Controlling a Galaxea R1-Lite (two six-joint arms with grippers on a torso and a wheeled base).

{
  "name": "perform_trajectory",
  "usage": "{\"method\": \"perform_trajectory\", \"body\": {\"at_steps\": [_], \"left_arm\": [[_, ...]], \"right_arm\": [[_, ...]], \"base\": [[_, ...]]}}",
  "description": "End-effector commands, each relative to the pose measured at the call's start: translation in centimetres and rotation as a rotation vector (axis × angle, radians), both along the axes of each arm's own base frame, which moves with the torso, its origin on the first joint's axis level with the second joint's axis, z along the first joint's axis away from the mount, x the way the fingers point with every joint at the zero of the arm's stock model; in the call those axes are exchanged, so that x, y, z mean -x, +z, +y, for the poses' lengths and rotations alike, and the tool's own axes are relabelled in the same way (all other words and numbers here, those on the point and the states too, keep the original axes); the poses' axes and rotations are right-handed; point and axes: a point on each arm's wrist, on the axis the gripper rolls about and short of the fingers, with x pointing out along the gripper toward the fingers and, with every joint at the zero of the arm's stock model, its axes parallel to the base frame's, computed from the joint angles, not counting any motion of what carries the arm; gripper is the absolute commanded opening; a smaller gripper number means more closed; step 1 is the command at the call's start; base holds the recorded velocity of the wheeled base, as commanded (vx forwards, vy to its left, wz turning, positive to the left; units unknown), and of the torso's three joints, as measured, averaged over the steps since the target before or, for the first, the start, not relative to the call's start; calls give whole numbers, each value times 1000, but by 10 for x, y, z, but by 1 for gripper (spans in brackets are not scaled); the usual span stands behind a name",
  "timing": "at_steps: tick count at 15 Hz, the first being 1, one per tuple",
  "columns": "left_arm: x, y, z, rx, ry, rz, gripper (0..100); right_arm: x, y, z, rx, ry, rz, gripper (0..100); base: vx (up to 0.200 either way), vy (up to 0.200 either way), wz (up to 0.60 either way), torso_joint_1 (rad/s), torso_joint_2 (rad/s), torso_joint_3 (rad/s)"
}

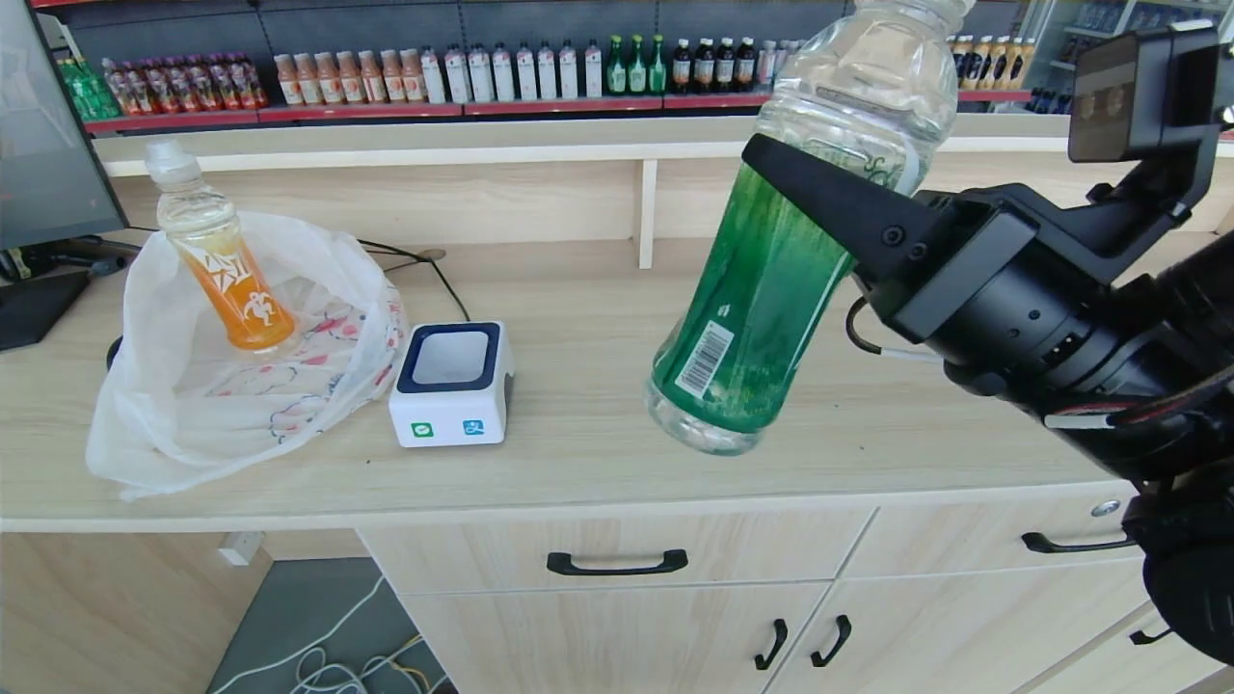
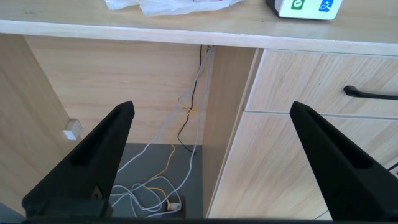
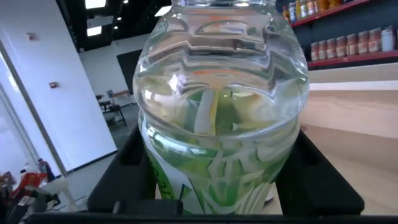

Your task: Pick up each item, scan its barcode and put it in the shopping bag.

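My right gripper (image 1: 819, 188) is shut on a clear bottle with a green label (image 1: 771, 280), held tilted above the counter to the right of the scanner; its barcode (image 1: 704, 357) faces the head camera. In the right wrist view the bottle (image 3: 221, 124) sits between the two fingers. The white and blue scanner (image 1: 451, 383) sits on the counter. To its left lies the white shopping bag (image 1: 193, 386) with an orange drink bottle (image 1: 227, 260) standing in it. My left gripper (image 2: 211, 162) hangs open below the counter edge, in front of the cabinet.
A wooden counter (image 1: 916, 424) carries everything, with drawers and cabinet doors (image 1: 617, 564) below. A monitor (image 1: 48, 135) stands at the far left. Shelves of bottles (image 1: 482, 72) line the back wall. Cables (image 2: 186, 124) hang under the counter.
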Motion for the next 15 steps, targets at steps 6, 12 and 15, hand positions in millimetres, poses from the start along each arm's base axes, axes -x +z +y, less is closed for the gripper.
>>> {"method": "perform_trajectory", "body": {"at_steps": [6, 12, 15], "left_arm": [[0, 0, 0, 0, 0, -1, 100], [0, 0, 0, 0, 2, -1, 100], [0, 0, 0, 0, 0, -1, 100]], "right_arm": [[3, 0, 3, 28, 210, -4, 0], [7, 9, 3, 37, 334, 8, 0], [9, 19, 3, 28, 375, -2, 0]], "base": [[0, 0, 0, 0, 0, 0], [0, 0, 0, 0, 0, 0], [0, 0, 0, 0, 0, 0]]}}
